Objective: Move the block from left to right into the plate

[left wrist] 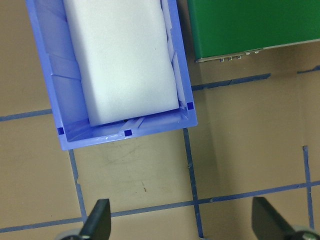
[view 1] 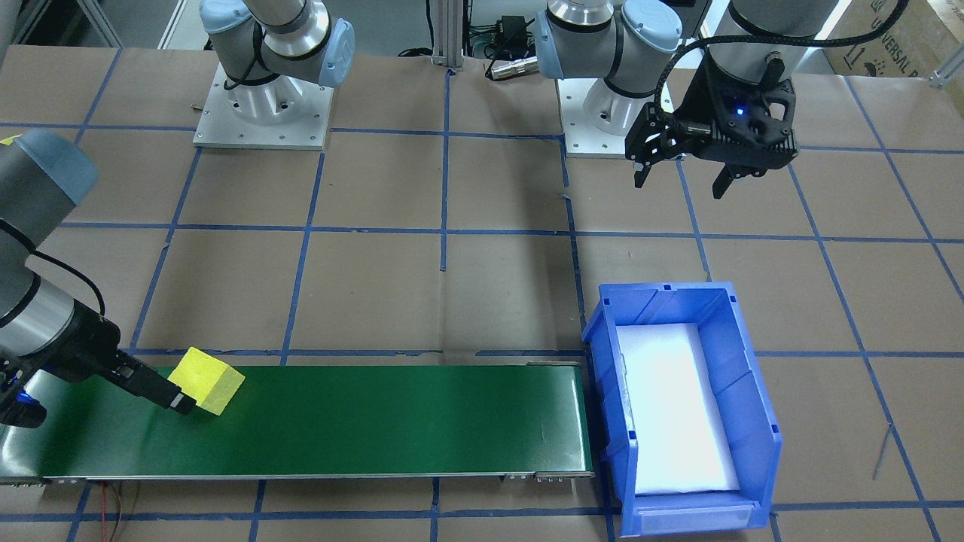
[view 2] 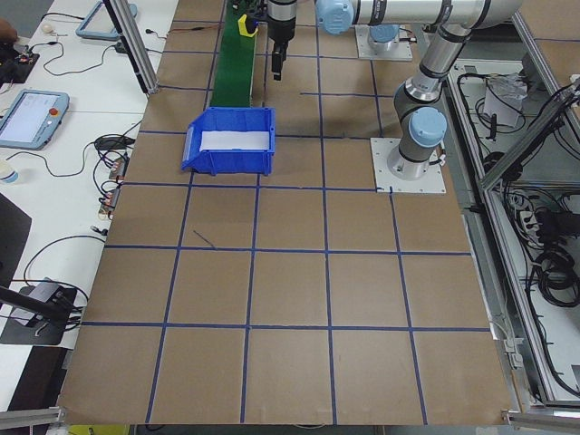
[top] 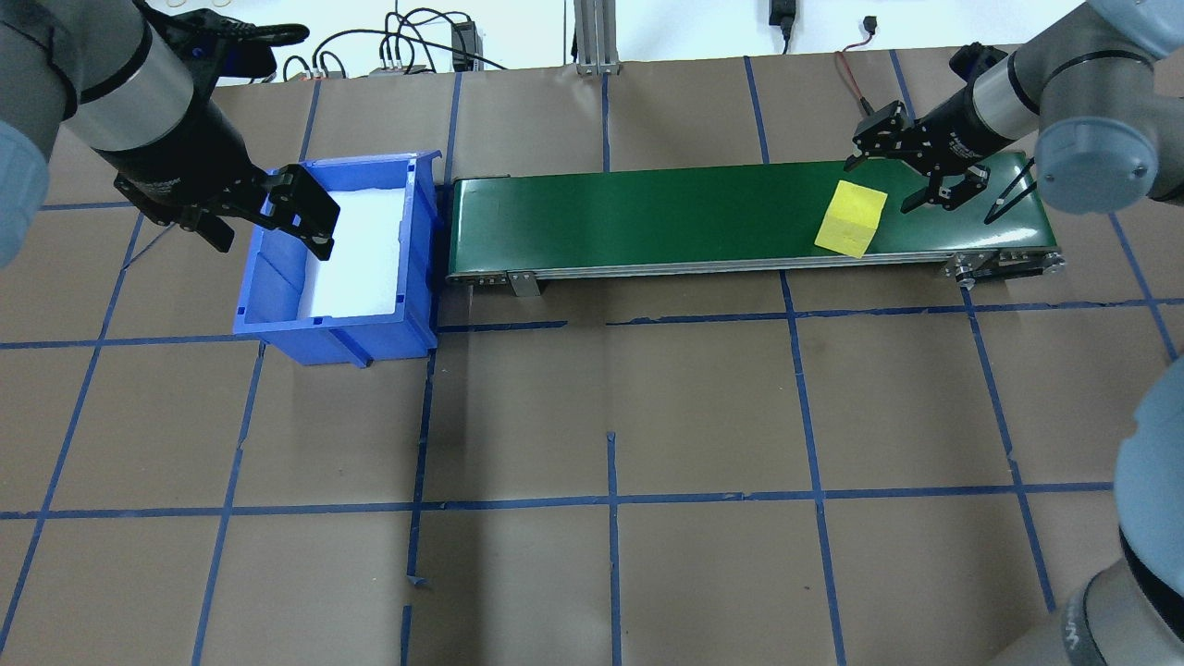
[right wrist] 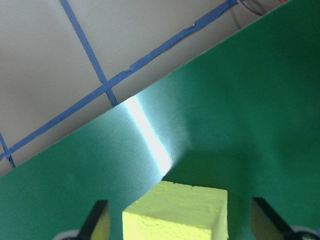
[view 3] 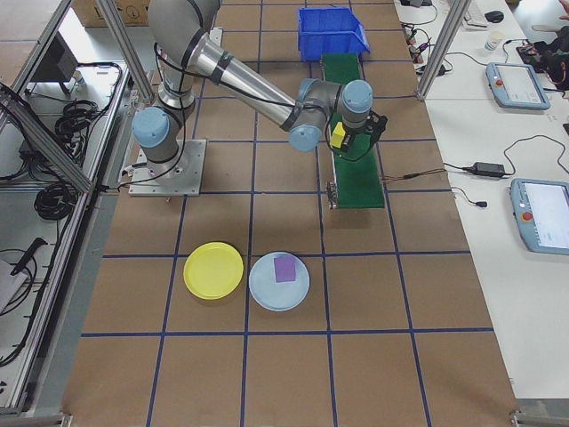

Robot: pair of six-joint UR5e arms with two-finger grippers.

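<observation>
Right gripper (top: 911, 176), fingers spread, poised just beside the yellow foam block (top: 851, 217); in the wrist view the block lies between the fingertips (right wrist: 97, 220) but ungripped. The block rests on the green conveyor belt (top: 647, 213). Judged next: advance until both pads flank parallel faces, then close squarely. Left gripper (top: 268, 217), also spread and empty, hovers over the table beside the blue bin (top: 421, 277).
</observation>
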